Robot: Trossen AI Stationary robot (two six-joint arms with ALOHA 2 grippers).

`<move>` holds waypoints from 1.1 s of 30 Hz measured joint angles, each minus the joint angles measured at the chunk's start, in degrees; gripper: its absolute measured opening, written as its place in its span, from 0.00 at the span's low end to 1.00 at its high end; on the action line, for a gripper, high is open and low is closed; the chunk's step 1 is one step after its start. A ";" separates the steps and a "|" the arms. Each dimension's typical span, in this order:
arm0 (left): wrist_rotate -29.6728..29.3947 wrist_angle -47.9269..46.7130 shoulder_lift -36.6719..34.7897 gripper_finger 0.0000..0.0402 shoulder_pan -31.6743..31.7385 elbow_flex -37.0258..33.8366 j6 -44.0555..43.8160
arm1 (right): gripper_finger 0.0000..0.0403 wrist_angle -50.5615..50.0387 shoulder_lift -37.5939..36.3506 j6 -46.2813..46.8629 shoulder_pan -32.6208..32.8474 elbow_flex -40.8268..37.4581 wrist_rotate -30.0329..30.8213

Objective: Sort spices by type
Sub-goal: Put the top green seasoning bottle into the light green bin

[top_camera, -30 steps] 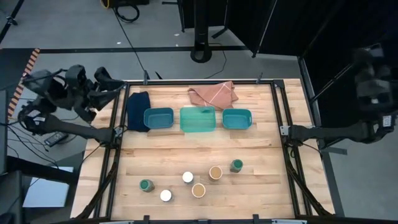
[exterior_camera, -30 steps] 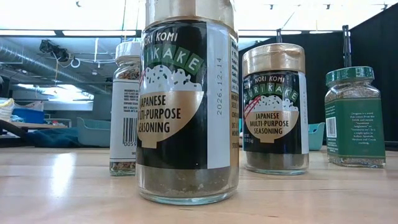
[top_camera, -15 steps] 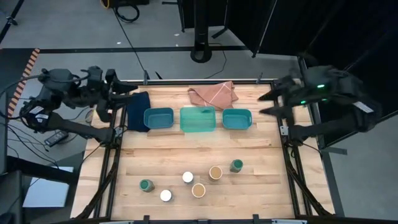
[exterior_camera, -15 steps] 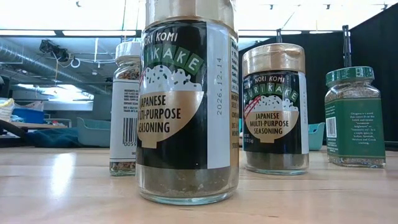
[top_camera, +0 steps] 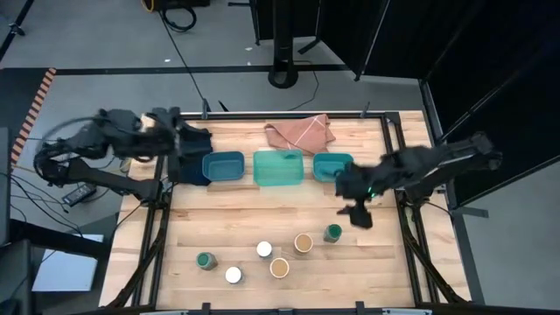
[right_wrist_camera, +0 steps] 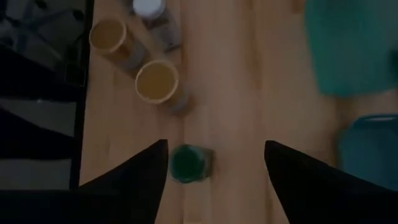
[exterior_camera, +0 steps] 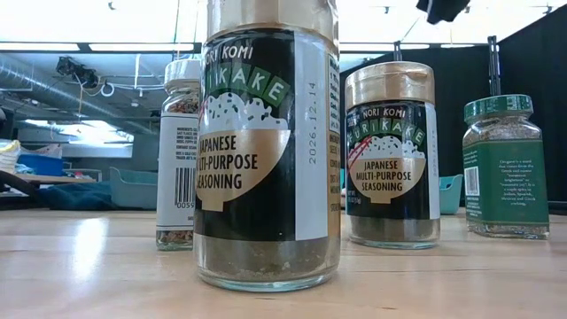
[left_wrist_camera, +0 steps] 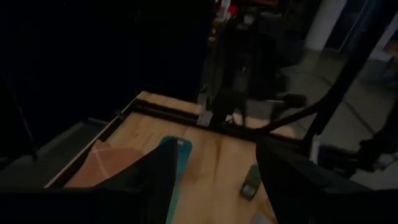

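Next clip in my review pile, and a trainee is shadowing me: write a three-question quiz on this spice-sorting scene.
1. True or false: the teal trays hold no jars.
2. Which jar lies nearest the right hand? A) green-lidded jar B) white-lidded jar C) tan-lidded jar
3. Fill in: the left hand hovers over the ___ cloth.

Key: 1 true; 2 A; 3 dark blue.

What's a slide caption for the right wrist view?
Right end effector, fingers spread, hovering above a small round green-lidded spice jar on the wooden table, two tan-lidded jars beyond.
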 joint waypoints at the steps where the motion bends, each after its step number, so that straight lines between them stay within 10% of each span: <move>1: -0.16 0.85 -0.40 0.56 0.00 -1.80 0.02 | 0.68 1.09 0.70 1.08 1.17 -0.59 0.80; 14: -3.60 13.25 -2.93 0.56 0.02 -22.17 -6.52 | 0.69 2.44 8.97 9.51 8.62 -2.00 6.80; 33: -2.60 14.92 -2.93 0.56 0.00 -24.22 -9.21 | 0.88 2.58 15.12 11.94 9.60 -2.17 6.24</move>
